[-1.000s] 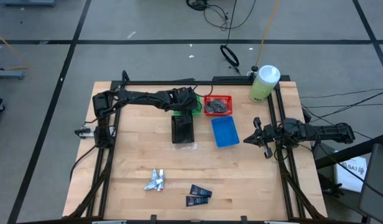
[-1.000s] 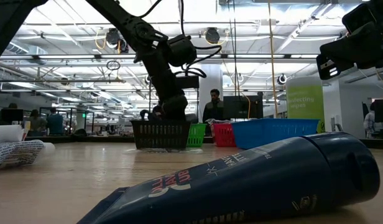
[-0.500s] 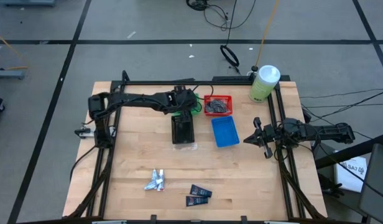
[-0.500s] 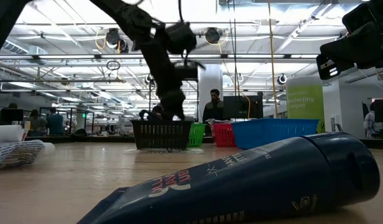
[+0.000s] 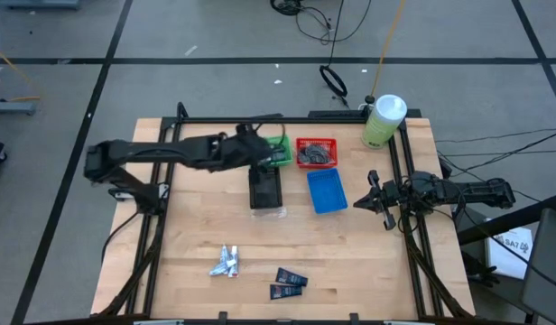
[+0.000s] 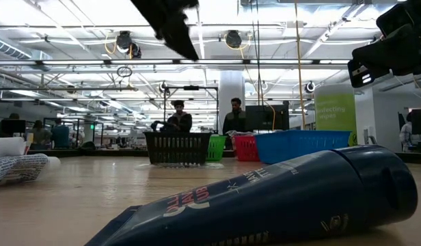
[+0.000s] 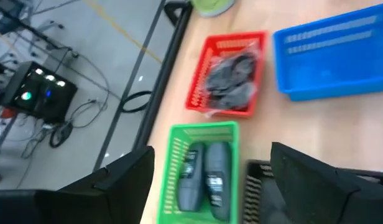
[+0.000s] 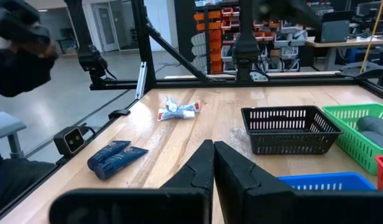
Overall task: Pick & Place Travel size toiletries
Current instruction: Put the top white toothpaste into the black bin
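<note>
Left gripper (image 5: 260, 153) now higher, fingers apart, above green bin (image 7: 201, 174) with two grey tubes (image 7: 204, 177).

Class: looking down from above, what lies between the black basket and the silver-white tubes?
A clear plastic bag: in the high view, it and bare table separate the black basket from the silver-white tubes.

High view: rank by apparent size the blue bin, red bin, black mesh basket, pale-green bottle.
1. Blue plastic bin, black mesh basket and pale-green bottle with white cap: look alike, not ranked.
2. Red plastic bin.
</note>
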You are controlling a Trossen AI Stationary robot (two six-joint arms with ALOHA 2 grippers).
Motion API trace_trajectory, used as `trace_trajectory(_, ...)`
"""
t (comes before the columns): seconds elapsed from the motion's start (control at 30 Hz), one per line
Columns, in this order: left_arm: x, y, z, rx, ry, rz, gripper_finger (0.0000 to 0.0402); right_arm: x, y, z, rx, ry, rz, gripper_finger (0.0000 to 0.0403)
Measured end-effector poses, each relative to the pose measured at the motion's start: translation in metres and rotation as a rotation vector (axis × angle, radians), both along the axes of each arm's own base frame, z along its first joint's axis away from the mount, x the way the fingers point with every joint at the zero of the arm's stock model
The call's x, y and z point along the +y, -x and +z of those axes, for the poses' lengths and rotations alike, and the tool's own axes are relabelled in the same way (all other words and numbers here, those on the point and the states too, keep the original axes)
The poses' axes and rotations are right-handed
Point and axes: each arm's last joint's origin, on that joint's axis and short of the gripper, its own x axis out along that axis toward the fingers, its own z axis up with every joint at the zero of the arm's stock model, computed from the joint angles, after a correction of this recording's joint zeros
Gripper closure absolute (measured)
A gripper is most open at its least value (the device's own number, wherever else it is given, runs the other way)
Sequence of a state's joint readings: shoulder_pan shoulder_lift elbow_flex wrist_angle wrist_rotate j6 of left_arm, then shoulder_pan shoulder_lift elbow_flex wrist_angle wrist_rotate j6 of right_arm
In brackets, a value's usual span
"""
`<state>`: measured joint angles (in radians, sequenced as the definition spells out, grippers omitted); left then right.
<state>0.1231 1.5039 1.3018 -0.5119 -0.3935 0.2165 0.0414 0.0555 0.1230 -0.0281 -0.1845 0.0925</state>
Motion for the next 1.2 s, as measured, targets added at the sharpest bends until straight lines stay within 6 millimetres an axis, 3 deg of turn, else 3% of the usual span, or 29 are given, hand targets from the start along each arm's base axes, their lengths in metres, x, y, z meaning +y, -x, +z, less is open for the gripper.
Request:
trace_trajectory(0.13,-0.029,0.02,0.02,-0.042,0.049,-0.042,0.0097,0.0,0.0,0.0,0.0,0.0,0.0,0.0399)
trace_trajectory(0.33,-0.068,0.042,0.028,-0.021,0.122,-0.117,0.0092,0.0,0.0,0.0,0.001,0.0,-0.001,0.0399)
trace_trajectory(0.73,-0.128,0.072,0.012,0.129,0.548,-0.022,0.0092,0.0,0.0,0.0,0.001,0.0,-0.001,0.0399)
trace_trajectory(0.93,-0.16,0.085,0.007,0.144,0.594,-0.037,0.0092,0.0,0.0,0.0,0.0,0.0,-0.001,0.0399)
trace_trajectory(1.2,-0.197,0.094,-0.015,0.18,0.588,-0.024,0.0092,0.0,0.0,0.0,0.0,0.0,-0.001,0.0399)
